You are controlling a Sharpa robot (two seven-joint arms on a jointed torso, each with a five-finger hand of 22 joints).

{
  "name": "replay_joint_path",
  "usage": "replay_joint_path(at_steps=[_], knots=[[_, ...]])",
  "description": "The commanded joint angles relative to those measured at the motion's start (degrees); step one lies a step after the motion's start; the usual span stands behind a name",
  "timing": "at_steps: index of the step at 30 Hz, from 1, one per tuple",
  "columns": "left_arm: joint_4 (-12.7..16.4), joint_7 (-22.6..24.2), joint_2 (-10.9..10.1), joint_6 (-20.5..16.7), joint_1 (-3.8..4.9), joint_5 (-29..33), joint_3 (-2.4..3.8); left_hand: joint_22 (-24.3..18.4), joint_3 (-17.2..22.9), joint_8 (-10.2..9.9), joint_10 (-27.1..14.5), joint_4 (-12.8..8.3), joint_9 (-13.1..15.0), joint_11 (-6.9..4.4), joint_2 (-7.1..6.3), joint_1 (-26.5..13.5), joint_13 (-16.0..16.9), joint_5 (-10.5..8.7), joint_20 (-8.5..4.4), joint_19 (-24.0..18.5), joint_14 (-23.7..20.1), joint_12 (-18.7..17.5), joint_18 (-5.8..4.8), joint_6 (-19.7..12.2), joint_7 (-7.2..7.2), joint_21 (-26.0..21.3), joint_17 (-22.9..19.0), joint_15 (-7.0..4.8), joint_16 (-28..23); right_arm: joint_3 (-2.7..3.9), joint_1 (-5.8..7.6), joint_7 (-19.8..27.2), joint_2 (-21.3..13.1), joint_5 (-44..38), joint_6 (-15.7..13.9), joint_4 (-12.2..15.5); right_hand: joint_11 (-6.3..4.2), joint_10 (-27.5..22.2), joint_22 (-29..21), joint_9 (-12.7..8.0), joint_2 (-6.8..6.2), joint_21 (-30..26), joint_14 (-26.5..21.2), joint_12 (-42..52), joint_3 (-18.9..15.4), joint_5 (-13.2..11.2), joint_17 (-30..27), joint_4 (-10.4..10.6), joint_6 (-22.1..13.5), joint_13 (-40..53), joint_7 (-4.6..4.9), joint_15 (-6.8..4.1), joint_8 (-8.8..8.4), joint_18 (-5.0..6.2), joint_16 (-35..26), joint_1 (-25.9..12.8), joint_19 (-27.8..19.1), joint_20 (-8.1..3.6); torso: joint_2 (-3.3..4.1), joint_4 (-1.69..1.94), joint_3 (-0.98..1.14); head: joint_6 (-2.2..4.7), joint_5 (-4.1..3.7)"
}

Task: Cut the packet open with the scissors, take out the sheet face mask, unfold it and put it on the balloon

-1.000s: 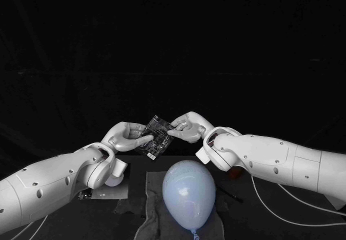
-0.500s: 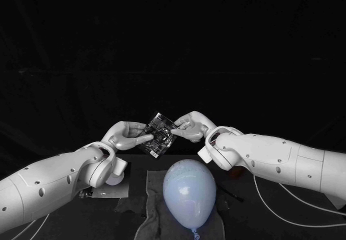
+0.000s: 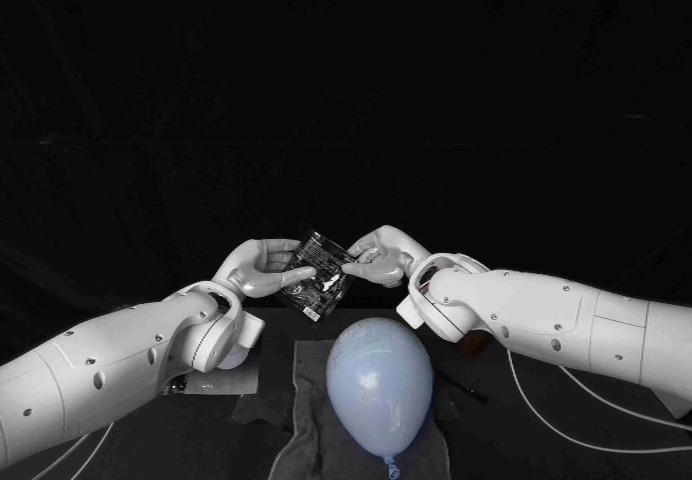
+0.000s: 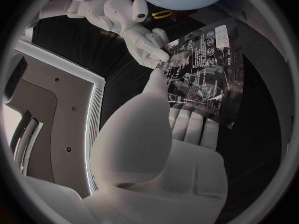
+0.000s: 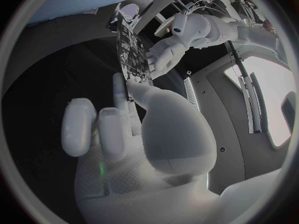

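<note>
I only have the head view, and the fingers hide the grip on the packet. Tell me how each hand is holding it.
Observer: In the left wrist view, the left hand has its thumb on the printed face of the packet, with its fingers behind it.
Operator: Now the right hand.
Observer: The right hand pinches the packet's edge with its fingertips, close beside the left thumb.
Operator: Report whether the packet is crumpled.
Observer: The right wrist view sees it edge-on as a thin, nearly straight strip, so it looks flat between the hands.
</note>
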Motion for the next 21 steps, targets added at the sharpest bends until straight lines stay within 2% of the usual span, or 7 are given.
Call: replay_joint_path(at_steps=[1,4,6,11,13,16,21], knots=[[-0.5,-2.2,0.6,-0.2,0.07,-1.6,0.08,-0.3,-0.7,-0.7,-0.8,0.1,-1.1,-0.16,-0.35,0.2,0.0,0.05,-0.03,-0.3,-0.8,-0.1,-1.20,-2.6,-0.07,-0.5,-0.3,0.10,-0.5,0.03,-0.02,-1.2,-0.1,-2.7,-0.4,0.5,-2.76,3.0,5.8,4.1,0.46,0.0,1.4,-0.3,0.2,0.2,0.0,0.0,-0.4,0.1,-0.15,-0.39,0.31,-0.56,0.3,-0.1,0.1,-0.22,0.01,-0.01,0.02,-0.09,-0.03],[-0.9,-4.0,0.9,0.4,0.07,-2.9,0.08,-0.2,-1.3,-1.3,-1.3,0.1,-2.0,-0.34,-0.56,0.0,0.1,0.06,-0.09,1.3,-0.7,0.0,-0.97,-4.7,-0.13,-0.2,-0.5,0.08,-0.5,0.04,-0.03,-1.0,-0.2,-2.9,-1.0,0.9,-2.77,3.0,5.9,4.2,0.43,0.1,1.4,-0.3,0.4,0.2,0.1,-0.1,-0.4,0.1,-0.16,-0.40,0.41,-0.59,0.4,-0.3,0.1,-0.23,0.01,-0.02,0.04,-0.12,0.00],[-1.0,-5.2,1.0,1.0,0.07,-3.9,0.09,0.0,-1.7,-1.0,-0.5,0.1,-1.8,-0.23,-0.13,0.3,0.2,0.06,-0.17,3.4,1.9,0.6,-0.01,-4.0,0.52,0.3,-0.2,-1.00,0.7,0.04,-0.03,-0.8,-0.3,-2.9,-1.4,1.1,-2.77,3.0,5.9,4.2,0.43,0.1,1.4,-0.3,0.4,0.2,0.2,-0.1,-0.4,0.1,-0.16,-0.40,0.43,-0.59,0.4,-0.3,0.2,-0.23,-0.01,-0.04,0.02,-0.18,-0.05],[-1.2,-7.7,1.1,3.4,0.07,-6.1,0.08,0.0,-2.3,3.5,6.8,-0.3,2.0,0.11,1.53,1.4,1.2,0.05,-0.16,6.4,7.9,4.5,1.62,7.5,3.53,0.9,1.2,-3.04,3.9,0.04,-0.04,-0.6,-0.4,-2.9,-2.1,1.3,-2.78,3.1,6.0,4.3,0.40,0.2,1.4,-0.3,0.5,0.2,0.3,-0.2,-0.5,0.1,-0.17,-0.41,0.52,-0.61,0.4,-0.4,0.2,-0.24,-0.05,0.02,0.04,-0.32,-0.03],[-1.2,-8.1,1.2,4.1,0.07,-6.8,0.07,0.0,-2.5,6.4,11.9,-0.3,3.0,-1.82,2.81,2.5,1.8,0.05,-0.20,7.3,9.9,6.6,2.11,12.2,3.13,1.0,1.8,-4.43,5.1,0.04,-0.04,-0.6,-0.4,-2.9,-2.2,1.3,-2.79,3.2,6.0,4.4,0.39,0.3,1.4,-0.3,0.6,0.2,0.4,-0.3,-0.5,0.1,-0.18,-0.42,0.60,-0.62,0.4,-0.5,0.2,-0.25,-0.05,0.01,0.05,-0.35,-0.03],[-1.1,-8.1,1.3,4.3,0.07,-7.5,0.07,0.2,-2.9,7.8,15.1,0.0,3.5,-3.00,3.53,3.3,2.0,0.05,-0.29,8.9,11.6,7.5,2.76,14.9,2.35,1.6,2.4,-5.42,6.1,0.04,-0.04,-0.7,-0.3,-2.9,-2.0,1.3,-2.79,3.2,6.0,4.4,0.39,0.3,1.4,-0.3,0.6,0.2,0.4,-0.3,-0.5,0.1,-0.18,-0.42,0.60,-0.62,0.4,-0.5,0.2,-0.25,-0.03,0.00,0.02,-0.36,-0.02],[-1.1,-6.7,1.5,2.4,0.07,-6.8,0.06,0.9,-2.1,11.0,21.4,-0.1,4.5,-5.88,6.88,7.3,2.6,0.09,-1.07,12.9,15.4,9.5,3.16,21.1,-0.08,3.4,4.3,-7.66,9.1,0.04,-0.04,-1.2,-0.1,-3.1,-1.2,1.3,-2.79,3.2,6.0,4.4,0.39,0.3,1.4,-0.3,0.6,0.2,0.4,-0.3,-0.5,0.1,-0.18,-0.42,0.60,-0.62,0.4,-0.5,0.2,-0.25,-0.02,-0.01,-0.02,-0.39,-0.02]])
